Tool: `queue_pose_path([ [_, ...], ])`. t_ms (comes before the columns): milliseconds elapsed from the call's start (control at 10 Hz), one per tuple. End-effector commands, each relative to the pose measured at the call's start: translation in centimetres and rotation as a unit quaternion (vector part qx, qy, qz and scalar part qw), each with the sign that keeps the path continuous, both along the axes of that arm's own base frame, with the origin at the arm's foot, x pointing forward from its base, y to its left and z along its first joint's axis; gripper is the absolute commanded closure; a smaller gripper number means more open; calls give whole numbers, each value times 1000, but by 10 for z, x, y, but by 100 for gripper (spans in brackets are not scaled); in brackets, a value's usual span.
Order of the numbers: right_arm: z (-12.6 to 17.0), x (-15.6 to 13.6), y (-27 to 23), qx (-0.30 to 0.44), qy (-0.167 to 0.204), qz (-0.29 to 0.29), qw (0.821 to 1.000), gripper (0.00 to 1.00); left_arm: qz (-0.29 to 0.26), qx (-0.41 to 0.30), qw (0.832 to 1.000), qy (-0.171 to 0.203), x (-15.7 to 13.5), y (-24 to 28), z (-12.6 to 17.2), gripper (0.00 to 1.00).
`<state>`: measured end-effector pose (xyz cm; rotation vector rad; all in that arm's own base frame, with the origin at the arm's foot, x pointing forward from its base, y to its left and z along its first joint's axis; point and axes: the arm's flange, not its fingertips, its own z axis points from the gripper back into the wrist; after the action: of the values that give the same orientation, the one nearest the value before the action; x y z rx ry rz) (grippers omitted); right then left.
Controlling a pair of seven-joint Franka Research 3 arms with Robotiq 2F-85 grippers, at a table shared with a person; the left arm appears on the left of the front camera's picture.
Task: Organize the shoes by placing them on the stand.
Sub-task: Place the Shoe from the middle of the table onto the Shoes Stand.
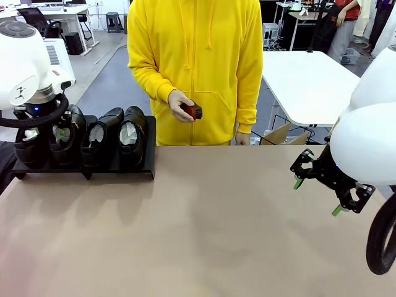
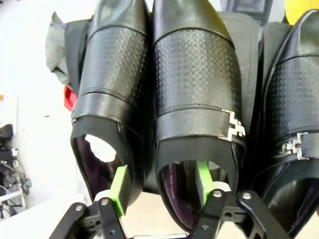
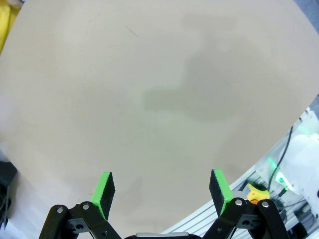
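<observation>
Four shoes (image 1: pixel 93 139) sit on the stand (image 1: pixel 117 171); the left gripper (image 2: pixel 162 186), part-spread, straddles adjoining shoe walls.

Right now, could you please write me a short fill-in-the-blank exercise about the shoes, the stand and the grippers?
1. The number of shoes on the stand is ____.
2. The left gripper has its green pads at the shoes' ____ ends.
3. The right gripper hovers open, holding ____.
4. The person's hand holds a small ____ object.

Missing words: four; heel; nothing; reddish-brown
</observation>
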<state>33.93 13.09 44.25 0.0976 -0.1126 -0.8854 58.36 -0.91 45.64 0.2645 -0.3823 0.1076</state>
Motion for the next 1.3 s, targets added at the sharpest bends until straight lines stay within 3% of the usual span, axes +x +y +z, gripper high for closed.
queue_pose_path([
  [0, 2, 2, -1, -1, -6, 10, 1000, 0, 4, 10, 1000, -5, -29, -12, 10, 0],
  [300, 2, 2, -1, -1, -6, 10, 1000, 0, 43, 4, 999, -23, -68, -18, 22, 0],
  [400, 2, 2, -1, -1, -6, 10, 1000, 0, -1, 0, 1000, -7, -35, -16, 19, 0],
  [1200, 2, 2, -1, -1, -6, 10, 1000, 0, -1, 0, 1000, -7, -35, -16, 19, 0],
])
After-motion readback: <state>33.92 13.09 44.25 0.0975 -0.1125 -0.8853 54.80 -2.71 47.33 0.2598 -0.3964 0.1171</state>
